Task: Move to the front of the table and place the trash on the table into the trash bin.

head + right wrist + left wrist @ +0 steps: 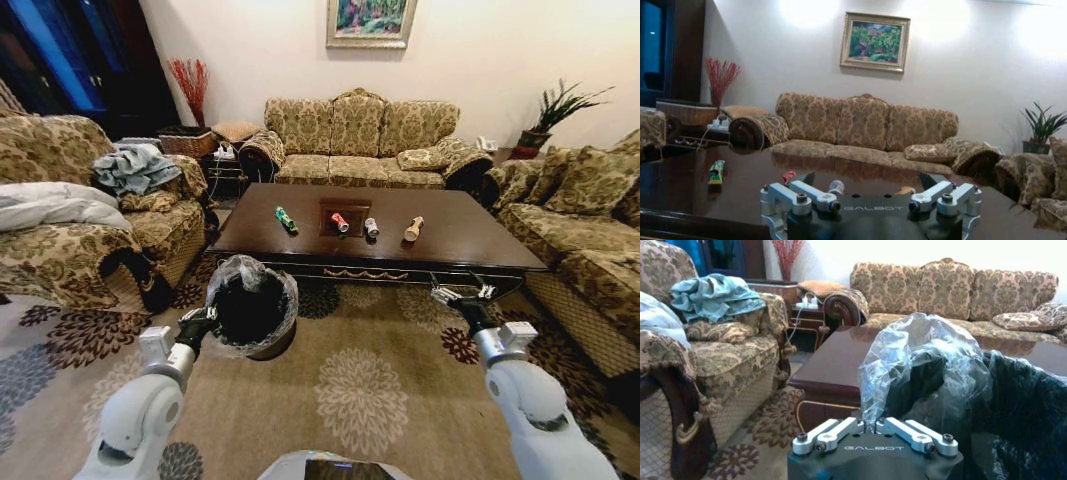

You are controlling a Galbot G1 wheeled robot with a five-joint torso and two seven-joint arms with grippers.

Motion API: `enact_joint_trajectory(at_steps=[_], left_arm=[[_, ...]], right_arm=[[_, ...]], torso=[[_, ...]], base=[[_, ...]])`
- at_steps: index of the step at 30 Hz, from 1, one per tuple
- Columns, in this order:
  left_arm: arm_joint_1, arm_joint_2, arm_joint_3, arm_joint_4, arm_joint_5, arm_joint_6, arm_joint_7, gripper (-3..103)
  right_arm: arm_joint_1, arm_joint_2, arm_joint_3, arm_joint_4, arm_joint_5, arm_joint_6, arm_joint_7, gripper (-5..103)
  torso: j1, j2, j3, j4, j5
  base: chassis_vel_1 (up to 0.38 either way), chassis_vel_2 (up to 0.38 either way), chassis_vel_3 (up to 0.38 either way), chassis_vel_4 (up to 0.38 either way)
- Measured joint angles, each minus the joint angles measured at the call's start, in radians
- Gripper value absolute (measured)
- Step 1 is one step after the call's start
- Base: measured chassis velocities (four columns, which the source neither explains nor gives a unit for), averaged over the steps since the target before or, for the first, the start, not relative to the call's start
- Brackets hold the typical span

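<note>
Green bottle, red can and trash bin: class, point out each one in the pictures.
green bottle (287,219), head view, middle of its body
red can (340,222), head view, middle of its side
trash bin (287,300), head view, liner over its right rim

- one table (470,240);
- four trash items: one green bottle (286,218); one red can (340,222); one silver-grey can (371,228); one tan bottle-shaped piece (413,229);
- one trash bin (252,310);
- two grippers: left gripper (203,320); right gripper (461,295)
</note>
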State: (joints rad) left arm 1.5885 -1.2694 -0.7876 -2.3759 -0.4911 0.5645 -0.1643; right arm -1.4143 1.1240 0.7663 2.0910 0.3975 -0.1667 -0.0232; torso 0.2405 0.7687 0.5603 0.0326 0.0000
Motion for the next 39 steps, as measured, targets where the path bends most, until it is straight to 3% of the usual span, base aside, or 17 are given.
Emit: enact_joint_trajectory(at_steps=[27, 34, 39], left_arm=[[0.006, -0.006, 0.001, 0.019, 0.010, -0.013, 0.032, 3], [0.008, 0.012, -0.004, 0.069, -0.003, -0.076, 0.070, 3], [-0.010, 0.010, 0.009, 0.094, -0.005, -0.089, 0.071, 3]], right_arm=[[-0.010, 0.031, -0.002, 0.031, -0.020, -0.033, 0.008, 100], [-0.020, 0.073, -0.008, 0.057, -0.067, -0.049, 0.016, 100], [-0.020, 0.089, -0.009, 0.068, -0.070, -0.055, 0.018, 100]], torso=[[0.053, 0.120, 0.068, -0.0001, 0.0000], [0.069, 0.157, 0.088, 0.0000, -0.0001], [0.079, 0.178, 0.099, 0.0000, -0.0001]], base=[[0.000, 0.000, 0.000, 0.000], [0.000, 0.000, 0.000, 0.000], [0.000, 0.000, 0.000, 0.000]])
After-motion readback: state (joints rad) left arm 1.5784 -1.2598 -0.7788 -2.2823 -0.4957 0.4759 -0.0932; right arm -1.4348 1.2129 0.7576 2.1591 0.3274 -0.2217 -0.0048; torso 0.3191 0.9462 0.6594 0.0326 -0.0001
